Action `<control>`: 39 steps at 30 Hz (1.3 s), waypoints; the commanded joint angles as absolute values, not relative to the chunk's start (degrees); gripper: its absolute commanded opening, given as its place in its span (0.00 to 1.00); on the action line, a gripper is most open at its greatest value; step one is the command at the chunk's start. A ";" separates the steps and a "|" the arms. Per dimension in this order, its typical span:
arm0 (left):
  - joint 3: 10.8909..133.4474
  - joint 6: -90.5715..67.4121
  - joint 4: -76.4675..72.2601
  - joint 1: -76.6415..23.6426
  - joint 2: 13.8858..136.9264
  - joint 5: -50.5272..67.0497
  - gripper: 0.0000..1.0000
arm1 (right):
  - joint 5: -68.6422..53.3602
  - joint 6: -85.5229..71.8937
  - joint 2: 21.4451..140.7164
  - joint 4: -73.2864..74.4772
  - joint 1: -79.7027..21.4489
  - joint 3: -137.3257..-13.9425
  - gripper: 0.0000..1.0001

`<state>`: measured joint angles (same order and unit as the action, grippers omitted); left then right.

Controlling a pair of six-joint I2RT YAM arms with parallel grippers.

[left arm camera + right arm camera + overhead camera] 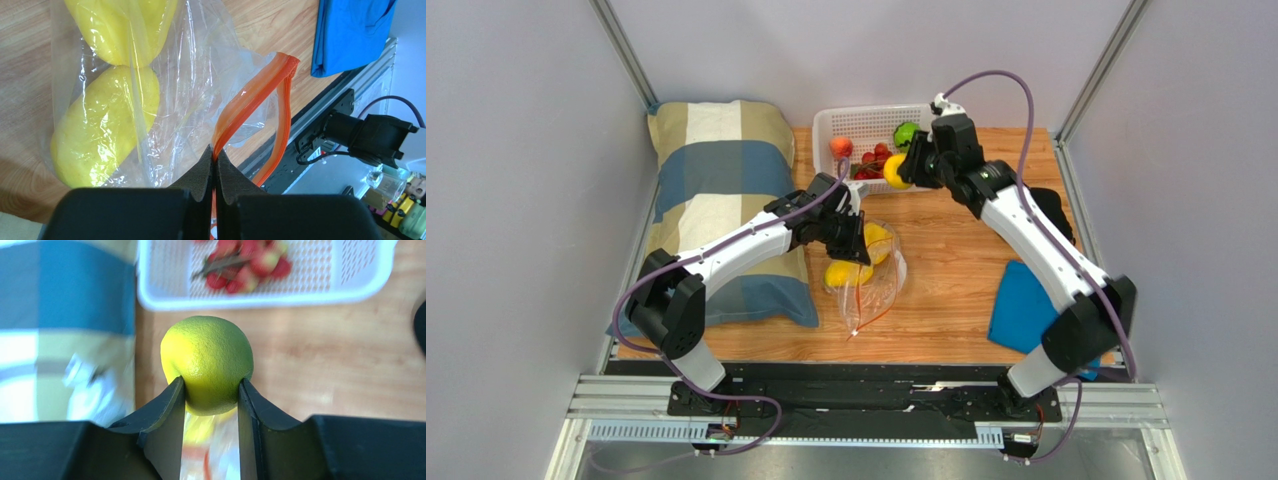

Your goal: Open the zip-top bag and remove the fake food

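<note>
The clear zip-top bag (871, 285) lies on the wooden table mid-front, mouth open, its red-orange zip strip (255, 90) lifted. My left gripper (215, 154) is shut on that strip; it also shows in the top view (856, 243). Two yellow fruits (102, 127) remain inside the bag. My right gripper (211, 382) is shut on a yellow-green lemon (207, 360), held in the air at the near edge of the white basket (826, 128), as the top view shows (894, 171). In the basket lie a green ball (907, 133), red berries (247, 267) and a peach (841, 147).
A blue, cream and tan checked pillow (716, 190) lies at the left, under the left arm. A blue cloth (1024, 305) and a black object (1054, 208) lie at the right. Grey walls surround the table.
</note>
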<state>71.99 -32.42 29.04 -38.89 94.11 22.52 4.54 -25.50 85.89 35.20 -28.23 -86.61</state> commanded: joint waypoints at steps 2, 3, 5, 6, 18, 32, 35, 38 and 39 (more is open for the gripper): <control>73.03 -31.20 29.00 -38.58 92.02 25.57 0.00 | 7.03 -21.98 105.32 26.72 -21.89 -99.29 0.00; 73.82 -31.11 29.09 -38.58 92.28 26.01 0.00 | 6.77 -21.89 108.08 27.50 -20.32 -101.75 0.00; 74.62 -30.76 29.09 -38.67 92.55 26.89 0.00 | 5.63 -21.62 116.40 29.69 -18.90 -109.98 0.01; 75.49 -30.67 29.00 -38.58 92.98 27.33 0.00 | 5.36 -21.27 118.72 32.32 -17.85 -112.74 0.03; 79.01 -31.02 27.07 -38.50 95.27 32.08 0.00 | 4.57 -15.29 126.22 48.50 -17.05 -127.89 0.67; 82.96 -37.88 22.68 -39.98 97.29 33.49 0.00 | -12.90 -22.84 75.61 45.45 -24.51 -75.63 0.52; 84.02 -41.21 20.84 -40.95 97.38 34.36 0.00 | -15.38 -24.78 67.43 44.03 -26.89 -70.59 0.48; 84.11 -44.47 18.99 -41.40 96.86 34.36 0.00 | -16.52 -28.55 63.73 42.64 -29.96 -66.19 0.37; 83.85 -46.04 17.77 -41.48 96.59 34.63 0.00 | -16.61 -29.43 63.29 41.06 -30.32 -64.18 0.35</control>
